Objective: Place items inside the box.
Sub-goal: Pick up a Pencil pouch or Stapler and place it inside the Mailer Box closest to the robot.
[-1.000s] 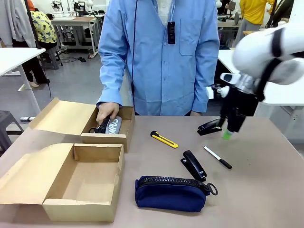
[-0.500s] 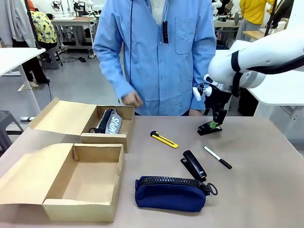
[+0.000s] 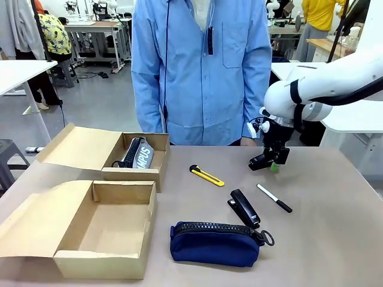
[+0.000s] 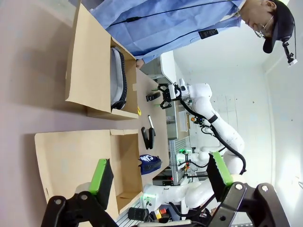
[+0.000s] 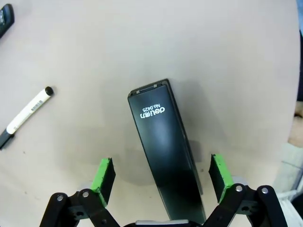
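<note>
1. The larger cardboard box [image 3: 102,264] sits at the table's [image 3: 335,251] near left, its lid flap folded open.
2. The navy pouch [image 3: 212,245] lies just right of it.
3. The right gripper [image 5: 161,172] has its jaws spread on either side of the far black stapler [image 5: 163,137], pads clear of it.
4. The left gripper [image 4: 160,172] has its jaws spread wide.
5. A second black stapler [image 3: 244,208] lies just beside the pouch's right end.
6. The utility knife [image 3: 207,175] lies mid-table.
7. The marker pen [image 3: 274,198] lies right of the second stapler.
</note>
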`<state>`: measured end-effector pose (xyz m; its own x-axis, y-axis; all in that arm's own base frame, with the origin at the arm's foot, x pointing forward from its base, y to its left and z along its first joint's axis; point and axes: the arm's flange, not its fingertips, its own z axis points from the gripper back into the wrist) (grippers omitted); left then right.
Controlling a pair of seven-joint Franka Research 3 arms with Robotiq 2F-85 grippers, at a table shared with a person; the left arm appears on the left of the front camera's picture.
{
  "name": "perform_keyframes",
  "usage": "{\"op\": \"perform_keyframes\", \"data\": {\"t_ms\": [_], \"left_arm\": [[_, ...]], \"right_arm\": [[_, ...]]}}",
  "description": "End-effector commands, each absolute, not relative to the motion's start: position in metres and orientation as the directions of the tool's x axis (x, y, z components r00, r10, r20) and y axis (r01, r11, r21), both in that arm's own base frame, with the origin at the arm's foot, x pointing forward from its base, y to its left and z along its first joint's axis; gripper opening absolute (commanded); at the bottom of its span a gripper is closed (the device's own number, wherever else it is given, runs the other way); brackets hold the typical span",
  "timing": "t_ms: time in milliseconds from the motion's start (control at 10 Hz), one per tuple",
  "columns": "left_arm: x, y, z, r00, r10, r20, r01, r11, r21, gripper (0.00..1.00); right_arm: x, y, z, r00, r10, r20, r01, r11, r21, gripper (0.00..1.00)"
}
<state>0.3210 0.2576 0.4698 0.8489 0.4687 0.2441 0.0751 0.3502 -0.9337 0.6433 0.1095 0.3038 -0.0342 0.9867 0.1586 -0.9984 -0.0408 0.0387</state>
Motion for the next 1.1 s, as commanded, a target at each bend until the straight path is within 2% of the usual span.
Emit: {"op": "perform_keyframes", "data": {"t_ms": [0,100,200,300,400,500,600,1000], "left_arm": [[0.319,0.257,0.471,0.845,0.464,0.266,0.102,0.347,-0.932,1.00],[0.319,0.257,0.471,0.845,0.464,0.266,0.102,0.347,-0.932,1.00],[0.319,0.257,0.471,0.845,0.464,0.266,0.102,0.347,-0.932,1.00],[0.319,0.257,0.471,0.845,0.464,0.266,0.102,0.347,-0.932,1.00],[0.319,0.257,0.471,0.845,0.464,0.266,0.102,0.347,-0.932,1.00],[0.319,0.257,0.471,0.845,0.464,0.266,0.102,0.347,-0.932,1.00],[0.319,0.257,0.471,0.845,0.464,0.266,0.102,0.347,-0.932,1.00],[0.319,0.257,0.471,0.845,0.464,0.266,0.102,0.347,-0.932,1.00]], "right_arm": [[0.643,0.113,0.309,-0.001,0.993,0.116,-0.999,-0.007,0.050,1.00],[0.641,0.113,0.308,0.001,0.994,0.109,-0.998,-0.005,0.055,1.00],[0.639,0.113,0.307,0.014,0.995,0.100,-0.998,0.008,0.058,0.40],[0.638,0.113,0.306,0.018,0.996,0.092,-0.998,0.012,0.064,0.40],[0.636,0.114,0.306,0.021,0.995,0.096,-0.997,0.014,0.071,0.00],[0.634,0.115,0.304,0.018,0.996,0.087,-0.997,0.011,0.074,0.38],[0.633,0.115,0.302,0.019,0.997,0.078,-0.997,0.013,0.077,0.00],[0.624,0.115,0.308,0.062,0.997,0.042,-0.994,0.058,0.095,0.00]]}}
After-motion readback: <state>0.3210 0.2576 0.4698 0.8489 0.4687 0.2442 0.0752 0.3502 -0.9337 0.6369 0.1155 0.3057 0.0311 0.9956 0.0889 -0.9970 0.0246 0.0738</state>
